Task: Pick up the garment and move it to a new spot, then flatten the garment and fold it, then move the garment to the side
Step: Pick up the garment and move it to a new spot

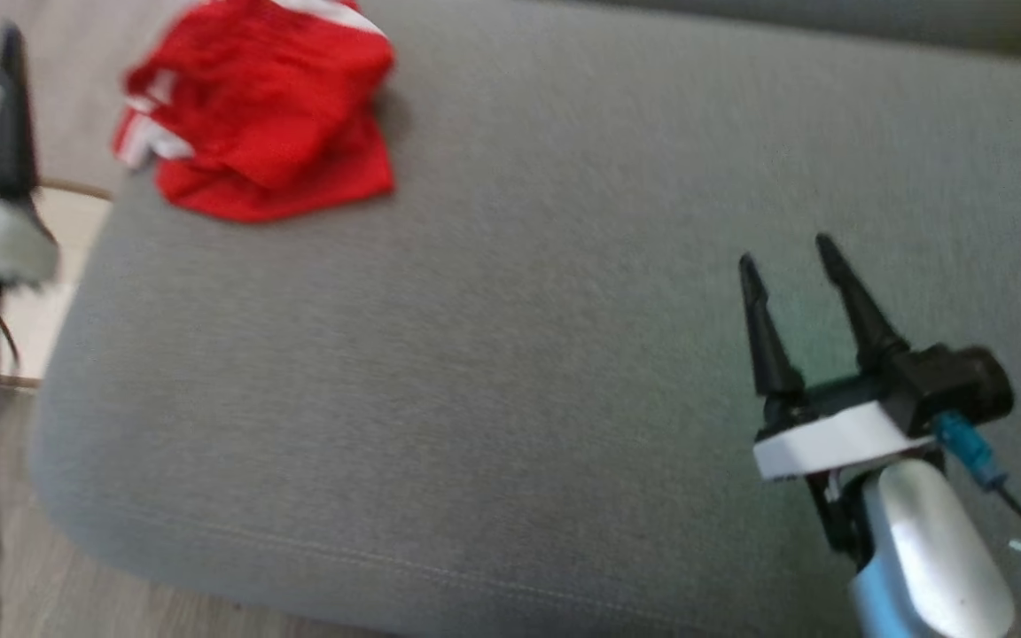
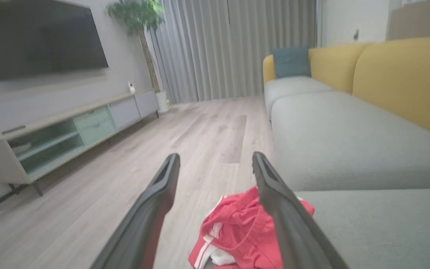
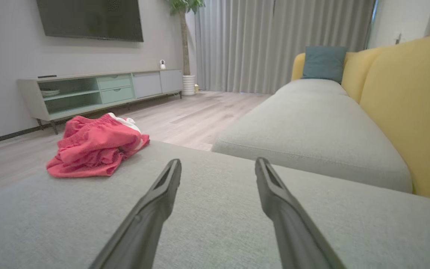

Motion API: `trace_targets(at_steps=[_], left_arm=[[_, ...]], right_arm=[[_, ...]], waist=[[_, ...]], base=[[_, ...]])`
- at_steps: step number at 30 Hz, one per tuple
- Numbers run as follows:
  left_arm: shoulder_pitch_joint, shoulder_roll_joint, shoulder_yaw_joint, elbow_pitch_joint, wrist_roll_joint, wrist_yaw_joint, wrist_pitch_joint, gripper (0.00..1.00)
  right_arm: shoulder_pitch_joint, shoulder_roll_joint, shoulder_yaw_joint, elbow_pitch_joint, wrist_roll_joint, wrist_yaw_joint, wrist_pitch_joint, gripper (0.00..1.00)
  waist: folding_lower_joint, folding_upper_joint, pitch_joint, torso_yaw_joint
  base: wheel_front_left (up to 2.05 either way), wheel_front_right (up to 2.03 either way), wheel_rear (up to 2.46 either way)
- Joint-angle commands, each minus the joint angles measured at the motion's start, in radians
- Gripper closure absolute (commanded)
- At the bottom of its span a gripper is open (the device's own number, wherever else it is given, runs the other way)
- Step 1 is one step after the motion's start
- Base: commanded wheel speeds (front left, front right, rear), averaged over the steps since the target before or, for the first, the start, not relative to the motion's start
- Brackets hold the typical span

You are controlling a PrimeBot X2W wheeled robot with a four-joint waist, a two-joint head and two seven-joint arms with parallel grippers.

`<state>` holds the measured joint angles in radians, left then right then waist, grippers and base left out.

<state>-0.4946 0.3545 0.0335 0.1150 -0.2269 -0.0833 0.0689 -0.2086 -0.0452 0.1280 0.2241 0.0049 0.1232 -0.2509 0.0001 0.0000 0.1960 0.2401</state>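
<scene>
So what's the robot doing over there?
The robot seems about to pick up a crumpled red garment lying at the corner of a grey sofa cushion. Nothing is held yet. Its left gripper hangs open near the garment, and its right gripper hovers open over the bare cushion.

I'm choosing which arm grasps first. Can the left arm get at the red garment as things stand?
Probably yes. The left gripper is open, and the garment lies bunched at the cushion corner close ahead of it, with nothing between them.
</scene>
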Motion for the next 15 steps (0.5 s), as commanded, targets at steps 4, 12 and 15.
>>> trace_targets(at_steps=[4,12,15], left_arm=[[-0.230,0.089,0.012,0.136,-0.029,-0.019,0.089,0.00],[-0.421,0.131,-0.036,0.388,-0.061,-0.036,0.216,0.00],[-0.465,0.144,-0.032,0.447,-0.072,-0.036,0.238,0.00]], right_arm=[[-0.060,-0.005,0.011,-0.071,-0.024,0.008,-0.011,0.00],[-0.078,-0.005,0.006,-0.108,-0.025,0.008,-0.011,0.00],[-0.076,-0.005,0.004,-0.120,-0.023,0.008,-0.011,0.00]], waist=[[-0.0001,0.0000,0.198,-0.132],[-0.0001,0.0000,0.303,-0.207],[-0.0001,0.0000,0.323,-0.227]], base=[[0.00,0.00,0.00],[0.00,0.00,0.00],[0.00,0.00,0.00]])
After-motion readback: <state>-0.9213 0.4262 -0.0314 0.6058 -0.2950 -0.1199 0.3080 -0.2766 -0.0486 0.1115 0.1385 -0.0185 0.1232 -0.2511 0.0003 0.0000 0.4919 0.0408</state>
